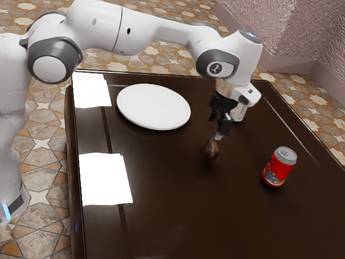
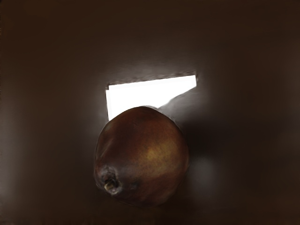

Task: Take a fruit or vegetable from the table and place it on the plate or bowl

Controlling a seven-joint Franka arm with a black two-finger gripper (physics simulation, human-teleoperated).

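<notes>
Your gripper (image 1: 221, 131) hung right over the brown fruit (image 1: 211, 150) | grip: you could not tell apart or clamped | fruit sat on the dark table (image 1: 161, 216), near the white plate (image 1: 153, 106), on the exterior view's right of it, not touching | red can (image 1: 279, 166) further right, well apart.

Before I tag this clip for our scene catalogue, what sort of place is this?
Probably a simulated home dining room: a dark glossy table, patterned floor tiles, and a white plate set on the table.
</notes>
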